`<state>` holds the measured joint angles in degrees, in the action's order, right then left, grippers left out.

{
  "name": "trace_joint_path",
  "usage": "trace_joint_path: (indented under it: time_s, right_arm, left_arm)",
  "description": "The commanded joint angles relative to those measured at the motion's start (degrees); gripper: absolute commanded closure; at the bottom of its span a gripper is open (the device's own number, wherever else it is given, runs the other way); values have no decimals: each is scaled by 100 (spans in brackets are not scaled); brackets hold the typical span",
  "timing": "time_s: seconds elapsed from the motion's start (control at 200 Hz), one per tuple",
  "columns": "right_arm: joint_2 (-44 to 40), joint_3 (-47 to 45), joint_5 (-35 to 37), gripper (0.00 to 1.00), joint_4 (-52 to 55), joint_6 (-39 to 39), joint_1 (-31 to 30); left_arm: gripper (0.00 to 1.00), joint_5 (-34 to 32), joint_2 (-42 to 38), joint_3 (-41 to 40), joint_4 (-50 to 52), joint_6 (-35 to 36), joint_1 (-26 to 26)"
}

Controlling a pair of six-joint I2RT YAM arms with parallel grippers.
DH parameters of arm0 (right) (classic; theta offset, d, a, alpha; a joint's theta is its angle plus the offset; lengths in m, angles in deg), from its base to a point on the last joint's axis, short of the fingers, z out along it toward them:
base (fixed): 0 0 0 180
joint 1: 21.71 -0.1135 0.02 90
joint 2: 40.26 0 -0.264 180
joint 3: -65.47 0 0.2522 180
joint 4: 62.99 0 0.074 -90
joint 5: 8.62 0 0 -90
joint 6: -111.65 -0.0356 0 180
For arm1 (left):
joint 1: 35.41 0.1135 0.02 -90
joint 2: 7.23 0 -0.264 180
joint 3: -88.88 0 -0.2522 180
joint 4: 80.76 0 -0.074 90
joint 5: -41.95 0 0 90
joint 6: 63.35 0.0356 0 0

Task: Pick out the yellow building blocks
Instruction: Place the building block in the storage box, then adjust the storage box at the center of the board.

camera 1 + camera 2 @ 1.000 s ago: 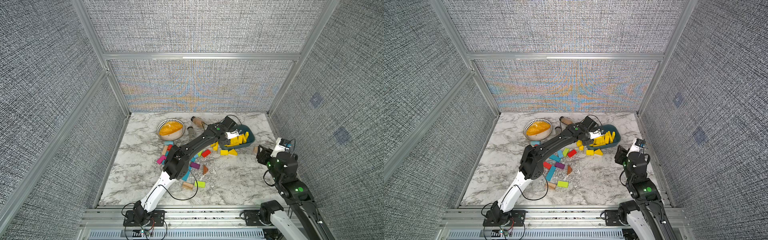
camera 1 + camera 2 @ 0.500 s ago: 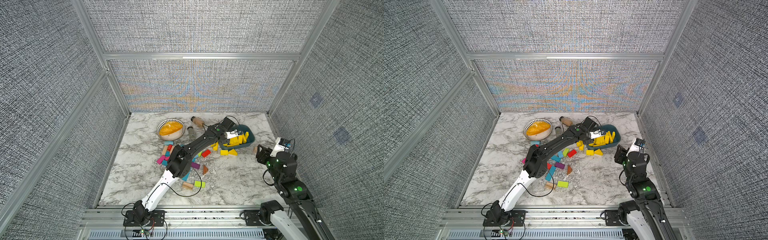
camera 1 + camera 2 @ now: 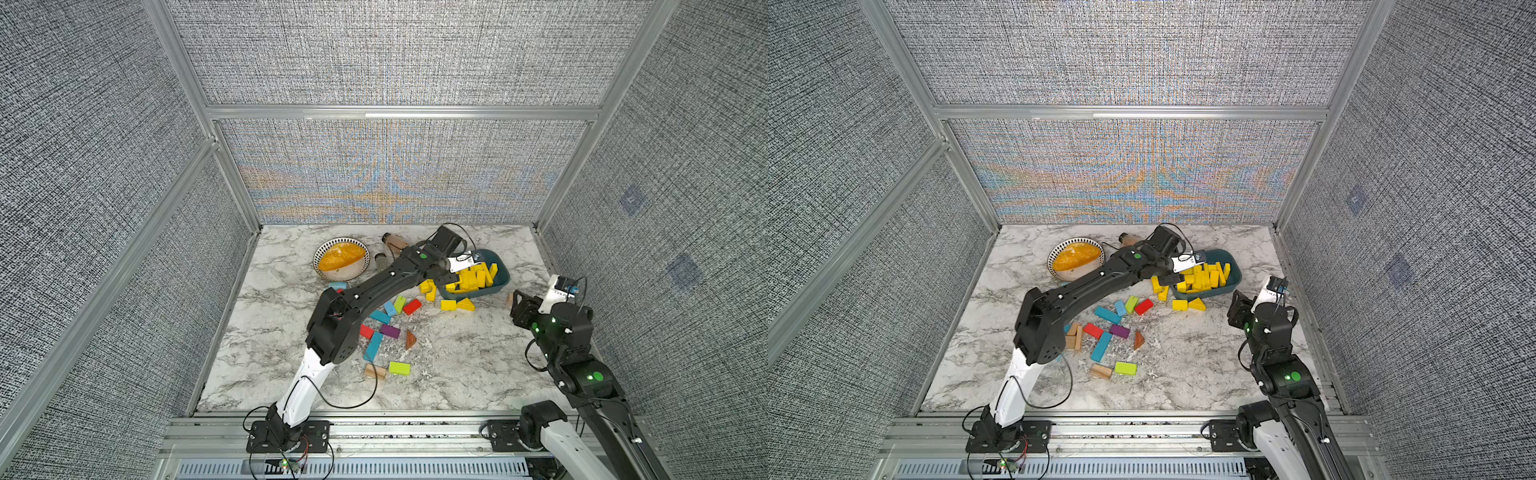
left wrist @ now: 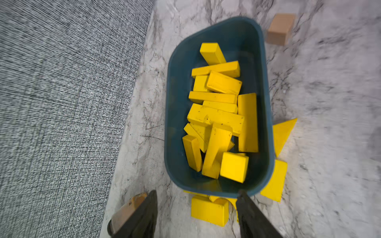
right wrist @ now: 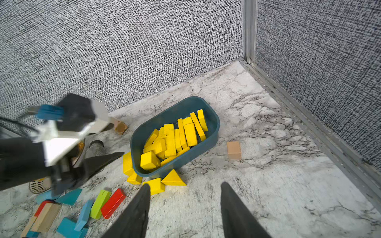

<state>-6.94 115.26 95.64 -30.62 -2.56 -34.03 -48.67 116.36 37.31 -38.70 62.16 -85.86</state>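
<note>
Here, most of the yellow building blocks (image 4: 218, 121) are seen piled in the blue tub (image 4: 173, 115), at two o'clock on the marble table (image 3: 457, 374); a few (image 3: 456, 305) are left at its rim. Both the left gripper (image 4: 195, 216), above the tub's near end, and the right gripper (image 5: 185, 210), at four o'clock, are shown with fingers apart, nothing held. A drop looks just finished; a stray beside the tub is judged the next pick.

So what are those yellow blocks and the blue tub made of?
The yellow blocks look like painted wood: matte yellow coat, scuffed with dark specks and chipped edges. The blue tub seems moulded plastic: smooth, thin-walled, rounded corners, slight sheen. Neither is certain from looks alone.
</note>
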Motion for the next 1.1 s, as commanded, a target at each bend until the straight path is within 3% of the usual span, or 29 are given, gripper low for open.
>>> trace_joint_path:
  time_s: [0.0,0.23,0.355,0.506,0.651,0.881,1.096]
  right_arm:
    - [278,5,-414,44,-73,168,-11]
    - [1993,214,-1489,44,-68,476,-88]
    - [2995,353,-1416,43,-274,616,-310]
    - [4092,477,-849,42,-708,537,-412]
    - [4657,416,-653,38,-1491,328,-411]
    - [5494,829,-705,34,-1810,77,-405]
    - [5841,1282,-523,31,-1714,13,-404]
  left_arm:
    - [38,71,-994,-1025,-1192,-685,-26]
    - [39,-519,-3227,-3651,-2430,-2753,-59]
    - [39,-956,-4203,-4990,-2831,-4016,-61]
    - [39,-1367,-5094,-6152,-2819,-5069,-61]
    - [39,-1649,-5996,-6844,-2367,-5418,-61]
    - [39,-1920,-7293,-7559,-2135,-5652,-61]
    - [39,-2405,-7561,-8121,-2369,-5888,-61]
